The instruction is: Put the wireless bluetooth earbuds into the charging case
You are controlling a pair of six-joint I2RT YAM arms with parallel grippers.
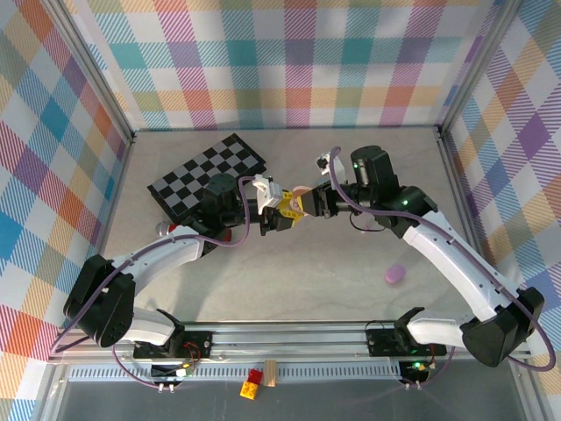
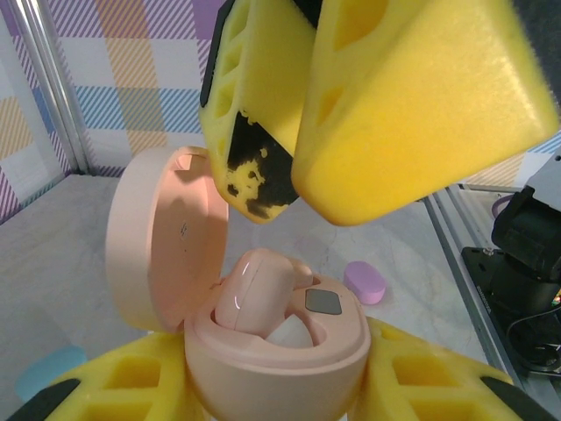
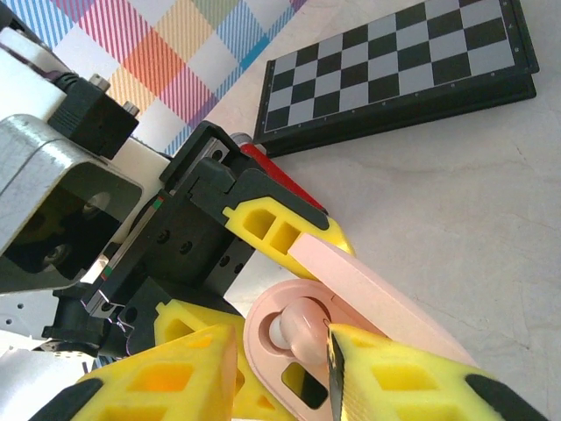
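My left claw (image 2: 273, 390) clamped one pink charging case (image 2: 263, 351), lid up, with one pink earbud (image 2: 254, 289) seated inside. My right claw (image 3: 280, 377) hovered just above it, two fingers parted, pinching nothing. One purple oval (image 1: 396, 274) lay on the table (image 1: 307, 289), one chessboard (image 1: 206, 175) behind

Left fingers (image 2: 114, 390) clamped, right fingers (image 2: 421, 105) slightly parted close above
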